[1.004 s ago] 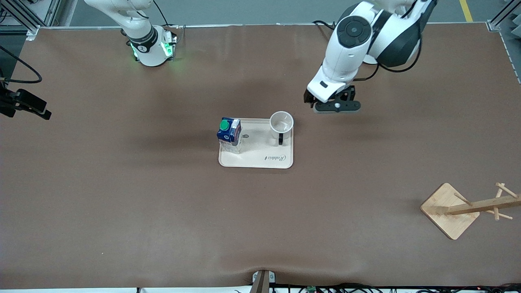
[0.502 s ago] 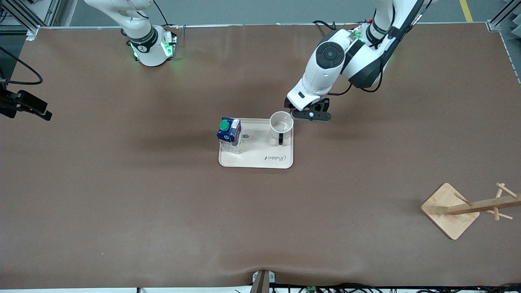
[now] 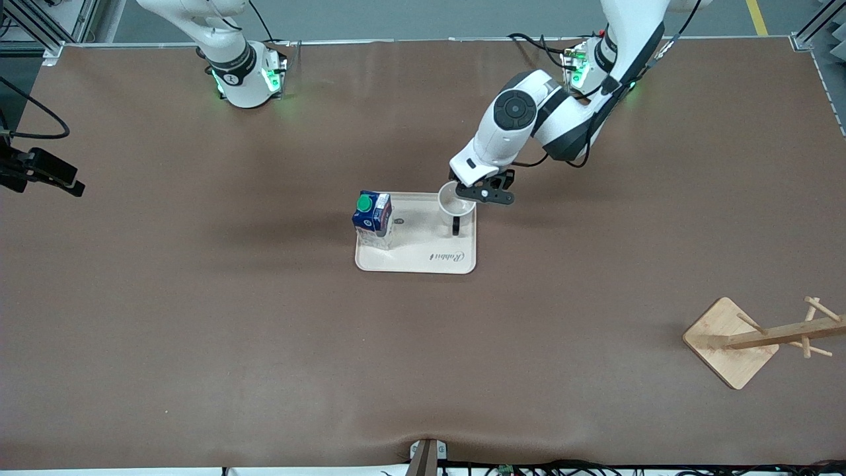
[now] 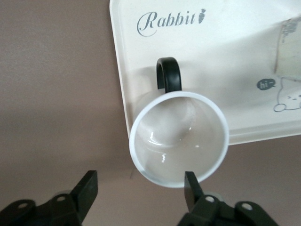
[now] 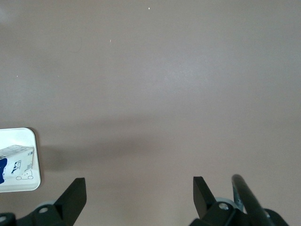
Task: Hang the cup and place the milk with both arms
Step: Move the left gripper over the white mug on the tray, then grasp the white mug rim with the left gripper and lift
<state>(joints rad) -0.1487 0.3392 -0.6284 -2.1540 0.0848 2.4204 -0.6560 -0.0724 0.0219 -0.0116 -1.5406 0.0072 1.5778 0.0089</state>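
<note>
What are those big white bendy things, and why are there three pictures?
They are two robot arms with pinching hands called grippers. One picture looks down from high across the table; the other two come from small cameras on each arm's wrist. On the brown table sits a tray holding a milk carton and a white cup. A wooden cup rack stands far off on the left arm's side. The left gripper is open at the cup's rim, one finger just inside it, holding nothing yet. The right gripper waits open over bare table.
</note>
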